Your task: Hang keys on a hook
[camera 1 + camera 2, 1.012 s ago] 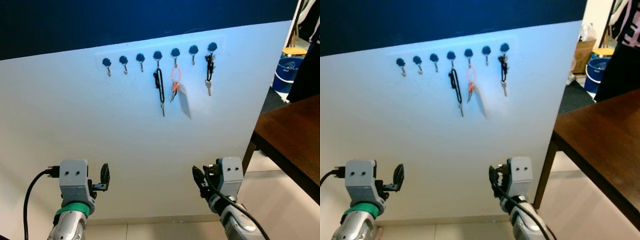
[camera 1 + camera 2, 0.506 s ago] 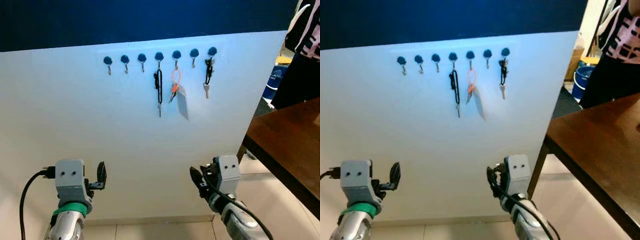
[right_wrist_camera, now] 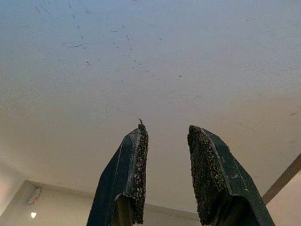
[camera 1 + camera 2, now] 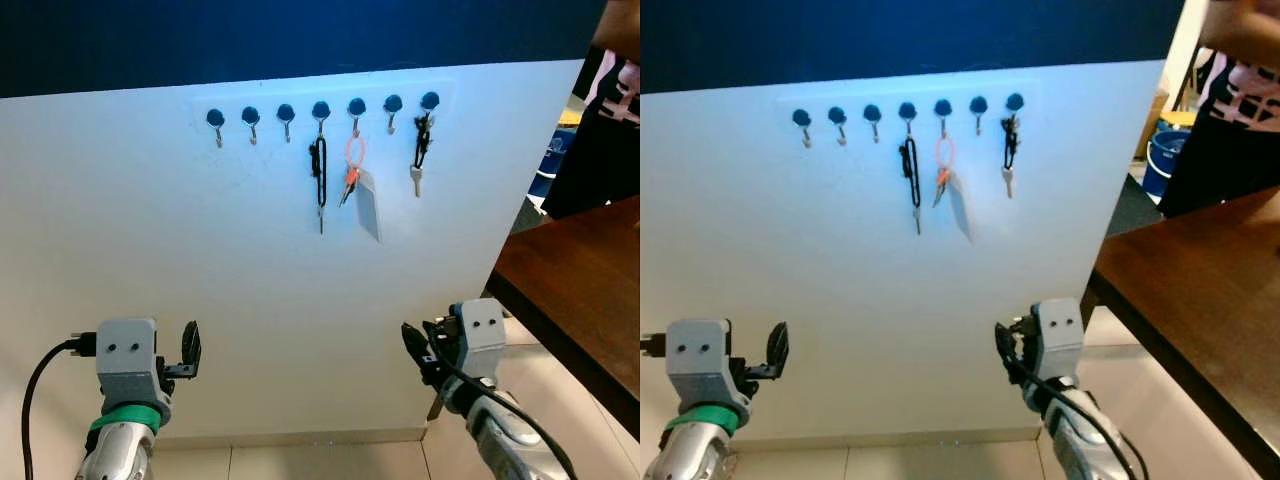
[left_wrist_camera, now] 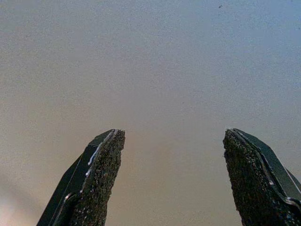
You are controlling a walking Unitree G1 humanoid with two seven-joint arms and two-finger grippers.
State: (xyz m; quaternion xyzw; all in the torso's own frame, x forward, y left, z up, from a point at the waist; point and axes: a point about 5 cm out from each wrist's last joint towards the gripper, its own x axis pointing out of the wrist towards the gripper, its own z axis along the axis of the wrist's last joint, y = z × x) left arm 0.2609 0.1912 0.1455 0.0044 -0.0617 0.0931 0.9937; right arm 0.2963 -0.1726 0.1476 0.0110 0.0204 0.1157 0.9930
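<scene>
Left eye view: white wall panel [image 4: 150,230] under a dark blue band, with a row of seven blue-capped hooks [image 4: 320,110] along its top. From the left, the first three hooks [image 4: 250,118] hang bare. Fourth hook carries a black strap [image 4: 319,172] with a key at its lower end. Fifth hook holds an orange ring [image 4: 354,152] with orange keys [image 4: 348,182] and a pale tag [image 4: 368,204] hanging beside them. Sixth hook bare. Seventh hook, at the far right, carries a black fob with a silver key [image 4: 417,178] dangling under it. Low at the left, left claw [image 5: 171,176] held up before the wall, well below the hooks; left wrist view shows its two black fingers [image 5: 96,181] set wide apart, nothing between them, plain wall ahead. Low at the right, right claw [image 3: 167,174] likewise raised before the wall; right wrist view shows its fingers [image 3: 134,174] a narrow gap apart, not touching, empty. Right of the panel, corner of a dark brown worktop [image 4: 575,270]. Behind it a person [image 4: 600,130] in dark clothes, and a blue bucket [image 4: 1162,152] on the floor, seen in the right eye view.
</scene>
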